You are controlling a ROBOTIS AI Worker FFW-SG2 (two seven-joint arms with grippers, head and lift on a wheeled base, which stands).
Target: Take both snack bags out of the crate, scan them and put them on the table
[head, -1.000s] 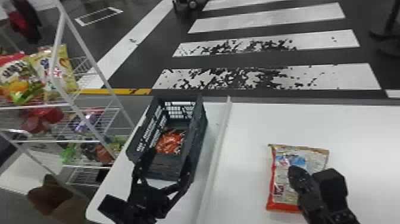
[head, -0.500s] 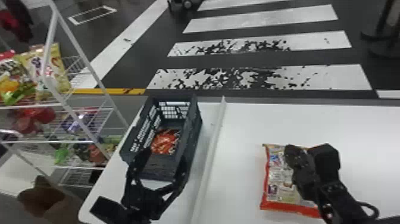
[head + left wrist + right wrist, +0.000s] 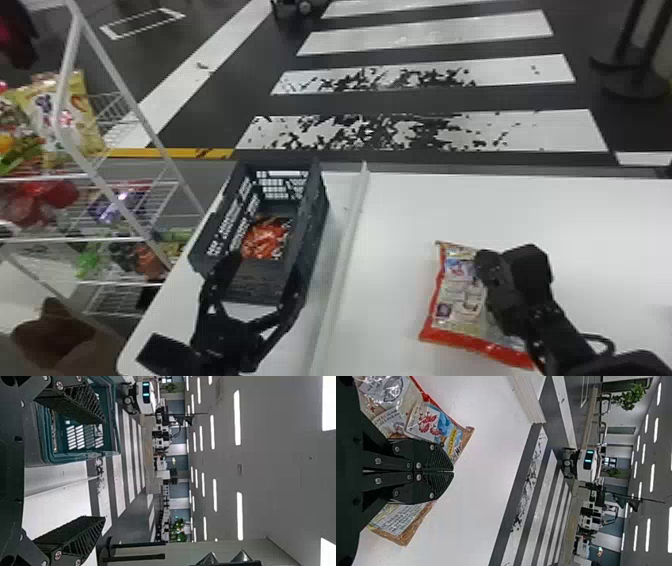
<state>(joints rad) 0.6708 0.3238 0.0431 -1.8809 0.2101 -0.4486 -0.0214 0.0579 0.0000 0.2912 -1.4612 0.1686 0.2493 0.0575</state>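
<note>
Pincer on the right arm (image 3: 453, 471) is shut on nothing, over the snack bag (image 3: 457, 305) at lower right; left pincer (image 3: 266, 261) gapes, empty, by the crate (image 3: 318, 220), left of centre. Table (image 3: 500, 210) and load have slid leftward in frame: likely a viewpoint shift, leaving the red bag (image 3: 262, 241) in the crate to fetch.

Your left gripper (image 3: 266, 264) has its fingers (image 3: 77, 534) spread, one overlapping the crate (image 3: 79, 458) in view. You see white table (image 3: 59, 508) alongside, striped floor (image 3: 119, 483) beyond, ceiling lights (image 3: 237, 417).
</note>
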